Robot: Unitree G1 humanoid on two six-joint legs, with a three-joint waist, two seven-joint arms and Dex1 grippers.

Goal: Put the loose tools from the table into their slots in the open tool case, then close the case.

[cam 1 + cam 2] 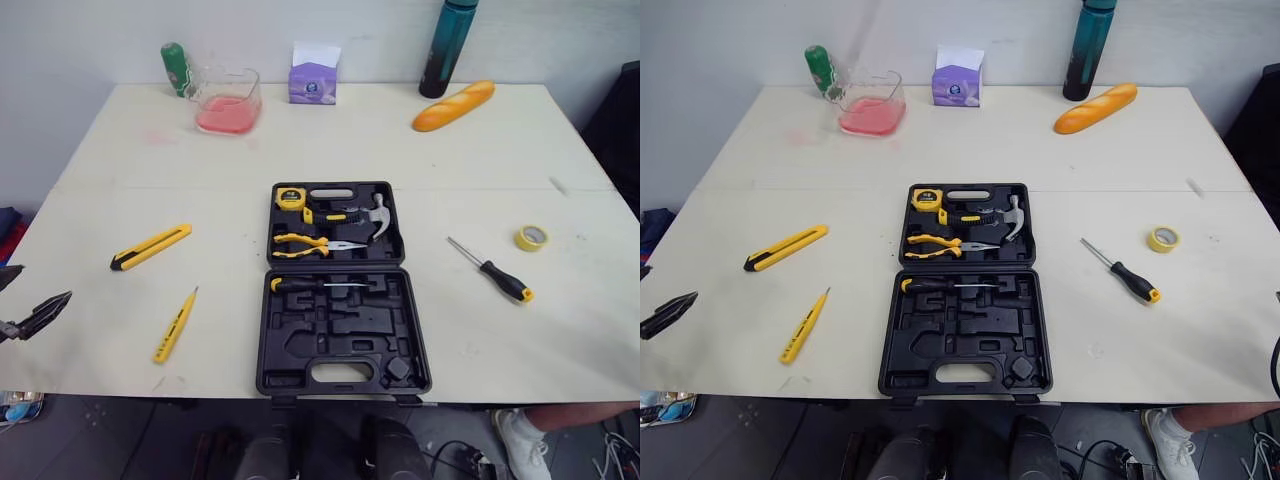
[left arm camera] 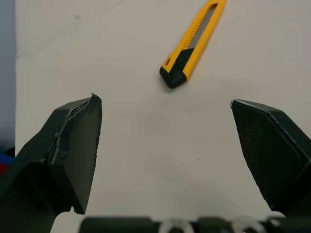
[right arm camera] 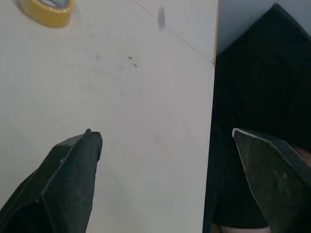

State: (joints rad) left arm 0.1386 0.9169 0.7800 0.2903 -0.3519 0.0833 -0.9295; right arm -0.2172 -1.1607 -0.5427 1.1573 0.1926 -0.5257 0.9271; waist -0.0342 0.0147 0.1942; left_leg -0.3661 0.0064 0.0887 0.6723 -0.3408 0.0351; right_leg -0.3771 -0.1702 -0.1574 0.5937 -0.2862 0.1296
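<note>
- The left gripper (image 2: 165,102) has its two black fingers spread wide with nothing between them. It hangs over the table (image 1: 120,160) near its left edge, and the yellow utility knife (image 2: 193,42) lies just ahead.
- The right gripper (image 3: 165,133) is also spread and empty, above the table's right edge. The yellow tape roll (image 3: 47,9) is a little way off.
- A slim yellow tester pen (image 1: 174,326) lies near the knife, closer to the front edge.
- The tool case (image 1: 345,345) sits open and flat in the middle of the table. It already holds a tape measure (image 1: 290,197), hammer (image 1: 360,215), pliers (image 1: 315,244) and one screwdriver (image 1: 315,284) — other slots are bare.
- A black-and-yellow screwdriver (image 1: 492,270) lies loose right of the case, between it and the tape roll.
- A baguette (image 1: 453,105), a dark bottle (image 1: 447,47) and a tissue box (image 1: 313,75) stand along the far edge.
</note>
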